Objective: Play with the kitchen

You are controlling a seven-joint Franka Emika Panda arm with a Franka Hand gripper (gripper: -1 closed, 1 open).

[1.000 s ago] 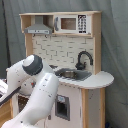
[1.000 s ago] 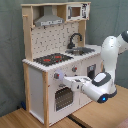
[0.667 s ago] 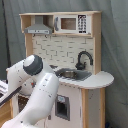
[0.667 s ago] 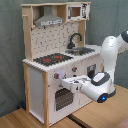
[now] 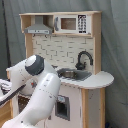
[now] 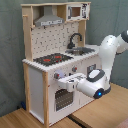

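Observation:
The kitchen (image 6: 37, 75) is a tall white and light-wood toy, seen in both exterior views. It has a black-red stove top (image 6: 52, 59), a metal sink (image 6: 83, 50), a black faucet (image 6: 74, 39), a grey hood (image 6: 49, 21) and an oven door (image 6: 62, 98). My gripper (image 6: 61, 77) reaches in from the second exterior view's right. It is level with the knobs on the front panel, just above the oven door. In the first exterior view the kitchen (image 5: 90, 82) stands behind my white arm (image 5: 42, 92), which hides the gripper, stove and oven.
A microwave (image 5: 70, 24) sits on the top shelf beside the hood. The kitchen stands on a wooden floor (image 6: 20, 120) before a grey curtain (image 6: 10, 50). My arm's elbow (image 6: 95, 85) hangs in front of the cabinet's left half in the first exterior view.

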